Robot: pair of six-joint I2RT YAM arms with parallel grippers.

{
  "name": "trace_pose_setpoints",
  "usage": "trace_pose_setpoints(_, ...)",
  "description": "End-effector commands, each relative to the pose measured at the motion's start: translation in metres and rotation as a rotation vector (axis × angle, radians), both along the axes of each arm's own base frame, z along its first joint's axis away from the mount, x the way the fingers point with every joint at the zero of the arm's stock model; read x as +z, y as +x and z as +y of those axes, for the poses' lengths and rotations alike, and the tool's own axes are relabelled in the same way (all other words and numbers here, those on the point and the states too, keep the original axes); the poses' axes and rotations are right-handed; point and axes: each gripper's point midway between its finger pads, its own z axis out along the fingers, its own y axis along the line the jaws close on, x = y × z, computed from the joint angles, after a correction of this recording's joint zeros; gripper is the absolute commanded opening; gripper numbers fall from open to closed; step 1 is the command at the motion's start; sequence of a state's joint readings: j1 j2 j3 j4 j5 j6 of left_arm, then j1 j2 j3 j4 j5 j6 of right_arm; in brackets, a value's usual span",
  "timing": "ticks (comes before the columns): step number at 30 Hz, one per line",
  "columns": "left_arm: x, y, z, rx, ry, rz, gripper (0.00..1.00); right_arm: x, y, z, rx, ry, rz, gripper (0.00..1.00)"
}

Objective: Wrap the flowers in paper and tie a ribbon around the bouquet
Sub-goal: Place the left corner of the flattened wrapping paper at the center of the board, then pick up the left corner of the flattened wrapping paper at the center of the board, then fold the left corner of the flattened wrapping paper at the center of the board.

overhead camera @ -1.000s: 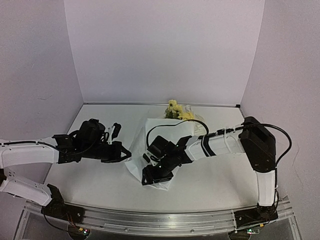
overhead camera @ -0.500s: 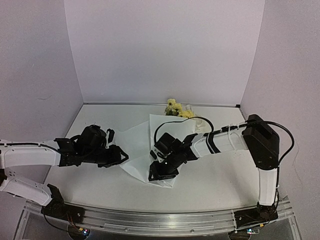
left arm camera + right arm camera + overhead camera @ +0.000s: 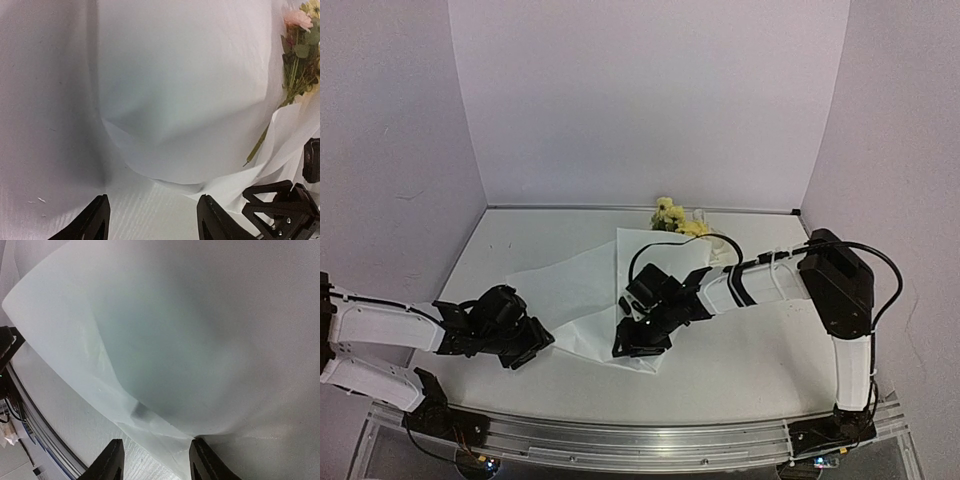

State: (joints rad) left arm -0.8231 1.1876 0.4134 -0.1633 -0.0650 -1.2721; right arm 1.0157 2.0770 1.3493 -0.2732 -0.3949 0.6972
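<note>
The paper point(image 3: 570, 290) lies spread as a wide white sheet across the middle of the table. The flowers point(image 3: 670, 215), pale yellow, rest at its far corner, and their stems point(image 3: 260, 142) reach onto the sheet. My left gripper point(image 3: 530, 350) hovers open just off the sheet's near left edge point(image 3: 165, 175), with only bare table between its fingers point(image 3: 97, 222). My right gripper point(image 3: 630, 345) sits low over the sheet's near corner. In the right wrist view its jaws point(image 3: 156, 465) stand apart, with the paper's edge point(image 3: 165, 435) running between them. The ribbon is out of view.
A metal rail point(image 3: 640, 440) runs along the near edge of the white table point(image 3: 760, 350). Pale walls close in the back and both sides. The right arm's black cable point(image 3: 680, 245) loops above the sheet.
My left gripper has opened, let go of the paper and drawn back toward the near left. The lifted flap has dropped flat to the left. The right jaws have narrowed a little.
</note>
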Motion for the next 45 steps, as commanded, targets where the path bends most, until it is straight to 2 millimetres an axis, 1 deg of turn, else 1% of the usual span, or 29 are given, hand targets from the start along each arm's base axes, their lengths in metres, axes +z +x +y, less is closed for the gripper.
trace_pose_setpoints(1,0.009,0.015,-0.002,0.088,-0.13,-0.048,0.61,-0.021,0.0,-0.004,-0.023,-0.052,0.025,0.44)
trace_pose_setpoints(2,0.015,0.019,-0.007,0.083,-0.161,-0.075,0.62,-0.022,0.0,-0.004,-0.025,-0.052,0.029,0.44)
trace_pose_setpoints(4,0.016,0.022,-0.007,0.089,-0.178,-0.088,0.62,-0.023,0.001,-0.003,-0.027,-0.052,0.032,0.44)
trace_pose_setpoints(8,0.027,0.028,-0.016,0.067,-0.255,-0.159,0.62,-0.025,0.0,-0.003,-0.026,-0.054,0.038,0.43)
trace_pose_setpoints(12,0.02,0.03,-0.015,0.061,-0.202,-0.14,0.68,-0.027,0.0,-0.002,-0.029,-0.057,0.044,0.43)
trace_pose_setpoints(14,0.015,0.031,-0.014,0.068,-0.181,-0.13,0.66,-0.028,0.0,-0.002,-0.031,-0.059,0.046,0.43)
trace_pose_setpoints(16,0.008,0.033,-0.013,0.072,-0.151,-0.117,0.62,-0.028,0.001,-0.002,-0.036,-0.064,0.046,0.43)
trace_pose_setpoints(21,-0.003,0.037,-0.016,0.059,-0.117,-0.11,0.46,-0.031,0.003,-0.002,-0.053,-0.091,0.059,0.42)
trace_pose_setpoints(23,-0.006,0.039,-0.014,0.06,-0.098,-0.12,0.36,-0.032,0.003,-0.005,-0.064,-0.108,0.06,0.41)
trace_pose_setpoints(25,-0.005,0.042,-0.013,0.055,-0.076,-0.135,0.21,-0.033,0.004,-0.008,-0.073,-0.127,0.061,0.4)
trace_pose_setpoints(29,-0.002,0.045,-0.011,0.024,-0.028,-0.166,0.03,-0.03,0.003,-0.011,-0.083,-0.144,0.067,0.38)
trace_pose_setpoints(30,0.0,0.046,-0.011,0.015,-0.022,-0.175,0.01,-0.028,0.004,-0.012,-0.086,-0.148,0.065,0.38)
trace_pose_setpoints(34,0.013,0.044,-0.016,-0.03,-0.034,-0.236,0.0,-0.015,0.008,-0.012,-0.101,-0.151,0.05,0.38)
trace_pose_setpoints(37,0.024,0.04,-0.02,-0.06,-0.044,-0.279,0.0,-0.008,0.011,-0.01,-0.116,-0.162,0.052,0.36)
trace_pose_setpoints(39,0.031,0.039,-0.022,-0.07,-0.055,-0.302,0.0,-0.009,0.013,-0.011,-0.125,-0.187,0.053,0.34)
trace_pose_setpoints(42,0.046,0.038,-0.025,-0.092,-0.067,-0.337,0.0,-0.018,0.015,-0.013,-0.137,-0.221,0.054,0.33)
trace_pose_setpoints(45,0.056,0.037,-0.03,-0.12,-0.072,-0.359,0.0,-0.024,0.018,-0.01,-0.146,-0.235,0.056,0.33)
